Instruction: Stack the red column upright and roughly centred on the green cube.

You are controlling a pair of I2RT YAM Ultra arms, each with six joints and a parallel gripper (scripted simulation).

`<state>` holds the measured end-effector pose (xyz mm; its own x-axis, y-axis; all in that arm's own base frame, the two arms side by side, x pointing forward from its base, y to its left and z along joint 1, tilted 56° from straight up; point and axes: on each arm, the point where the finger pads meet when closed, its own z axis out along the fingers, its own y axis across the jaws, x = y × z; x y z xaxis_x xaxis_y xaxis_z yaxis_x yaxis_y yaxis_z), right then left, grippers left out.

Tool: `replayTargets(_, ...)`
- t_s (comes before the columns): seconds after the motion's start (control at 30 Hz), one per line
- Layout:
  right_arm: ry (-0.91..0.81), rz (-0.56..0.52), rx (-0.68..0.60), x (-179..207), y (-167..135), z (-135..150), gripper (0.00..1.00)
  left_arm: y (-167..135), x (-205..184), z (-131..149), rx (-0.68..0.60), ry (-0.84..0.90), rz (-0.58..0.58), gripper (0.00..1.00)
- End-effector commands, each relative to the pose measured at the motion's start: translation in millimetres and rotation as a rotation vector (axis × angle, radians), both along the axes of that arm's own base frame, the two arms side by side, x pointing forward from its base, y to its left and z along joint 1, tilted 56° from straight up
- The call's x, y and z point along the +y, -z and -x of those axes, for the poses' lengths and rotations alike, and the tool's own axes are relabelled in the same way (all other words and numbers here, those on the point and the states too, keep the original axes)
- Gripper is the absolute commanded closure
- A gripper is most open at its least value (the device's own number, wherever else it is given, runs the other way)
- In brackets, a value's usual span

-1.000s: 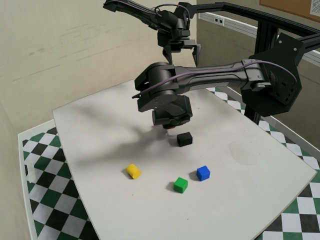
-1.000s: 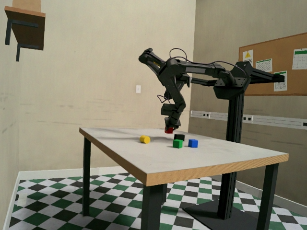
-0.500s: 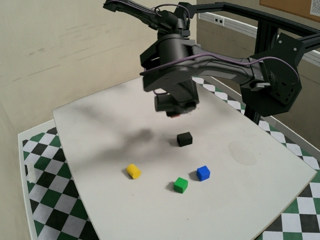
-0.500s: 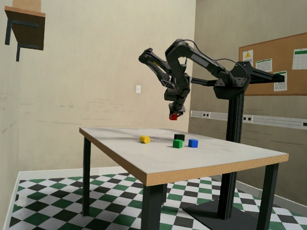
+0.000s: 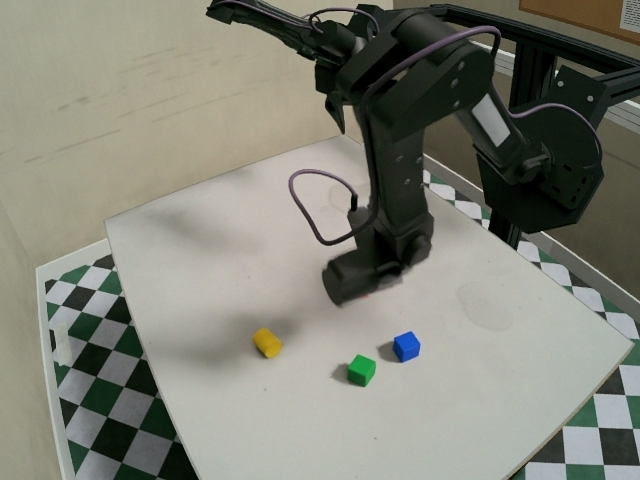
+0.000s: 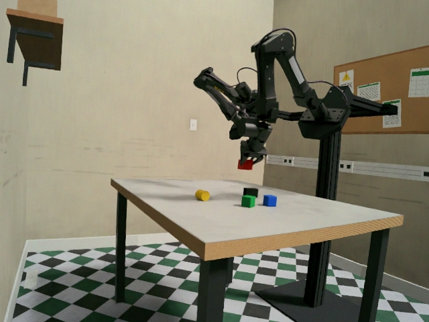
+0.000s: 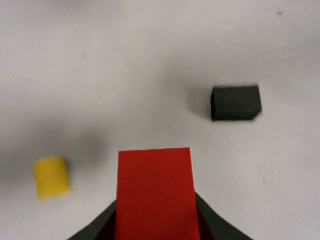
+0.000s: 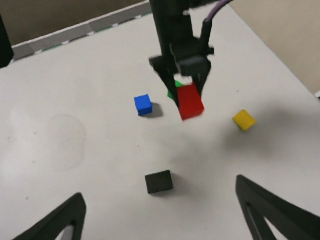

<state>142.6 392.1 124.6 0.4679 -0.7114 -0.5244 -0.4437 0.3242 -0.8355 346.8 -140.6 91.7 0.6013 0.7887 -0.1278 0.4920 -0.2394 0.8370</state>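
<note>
My left gripper [image 6: 250, 156] is shut on the red column [image 6: 245, 164] and holds it well above the table. The column fills the lower middle of the left wrist view [image 7: 155, 192] and also shows in the right wrist view [image 8: 190, 101]. In the top view the left arm's wrist hides nearly all of it. The green cube [image 5: 361, 369] [image 6: 248, 200] sits on the white table toward the front, apart from the column. My right gripper [image 8: 159, 190] is open and empty, high above the back of the table.
A yellow cylinder [image 5: 267, 342] lies on its side to the left of the green cube. A blue cube [image 5: 406, 346] sits close to the green cube's right. A black cube [image 6: 250, 191] sits behind them, roughly under the held column.
</note>
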Motion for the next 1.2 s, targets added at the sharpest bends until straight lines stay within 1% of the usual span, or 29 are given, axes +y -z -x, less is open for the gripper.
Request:
replayTargets(0.0, -0.023, -0.018, 0.000, 5.9, -8.0, 8.4, 0.00, -9.7, 16.7, 12.1, 0.089, 0.132, -0.021, 0.65)
replayTargets(0.07, -0.023, -0.018, 0.000, 5.9, -8.0, 8.4, 0.00, -9.7, 16.7, 12.1, 0.089, 0.132, -0.021, 0.65)
replayTargets(0.3, -0.023, -0.018, 0.000, 5.9, -8.0, 8.4, 0.00, -31.6, 60.2, -4.6, 0.069, 0.091, -0.016, 0.65)
replayTargets(0.4, -0.023, -0.018, 0.000, 5.9, -8.0, 8.4, 0.00, -38.7, 72.6, -10.0, 0.059, 0.076, -0.016, 0.65)
replayTargets(0.63, -0.023, -0.018, 0.000, 5.9, -8.0, 8.4, 0.00, -45.9, 84.7, -16.7, 0.051, 0.051, -0.012, 0.65)
replayTargets(0.77, -0.023, -0.018, 0.000, 5.9, -8.0, 8.4, 0.00, -47.5, 88.4, -22.9, 0.033, 0.028, -0.033, 0.65)
replayTargets(0.87, -0.023, -0.018, 0.000, 5.9, -8.0, 8.4, 0.00, -47.4, 97.2, -28.7, 0.009, -0.070, -0.081, 0.65)
replayTargets(0.97, -0.023, -0.018, 0.000, 5.9, -8.0, 8.4, 0.00, -49.7, 107.9, -34.0, -0.026, -0.213, -0.152, 0.65)
replayTargets(1.1, -0.023, -0.018, 0.000, 5.9, -8.0, 8.4, 0.00, -51.3, 109.5, -29.6, -0.070, -0.349, -0.235, 0.65)
replayTargets(1.17, -0.023, -0.018, 0.000, 5.9, -8.0, 8.4, 0.00, -51.7, 109.1, -28.5, -0.079, -0.375, -0.252, 0.65)
